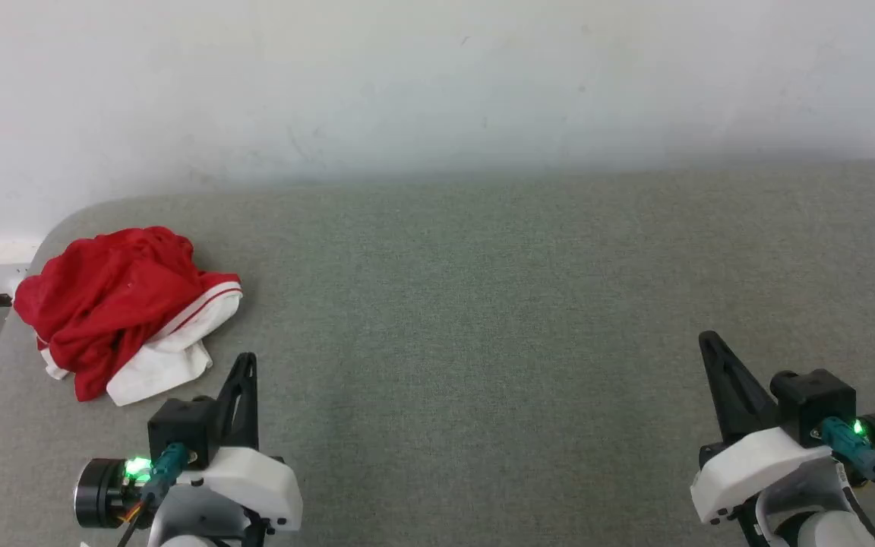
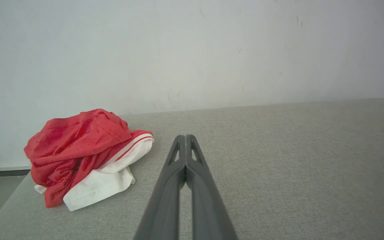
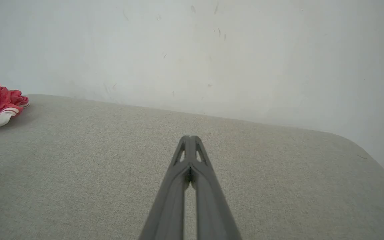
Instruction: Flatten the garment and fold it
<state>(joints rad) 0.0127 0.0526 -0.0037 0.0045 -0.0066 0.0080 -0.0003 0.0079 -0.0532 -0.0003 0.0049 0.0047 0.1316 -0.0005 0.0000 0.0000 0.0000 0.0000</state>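
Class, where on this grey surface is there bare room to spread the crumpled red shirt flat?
Free: the middle and right of the grey surface, bordered by the wall behind, the garment on the left, and the left end effector and right end effector in front. Crowded: the left corner, where the garment lies bunched.

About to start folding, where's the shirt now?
Head view: the shirt lies crumpled at the left edge of the grey surface, just beyond the left claw.

Soft, even, bright light fills every view without glare, a faint shadow band dims the grey fabric surface (image 1: 483,304) along the white wall (image 1: 437,91), and the left gripper (image 2: 186,137) and right gripper (image 3: 190,137) blur toward the lens.
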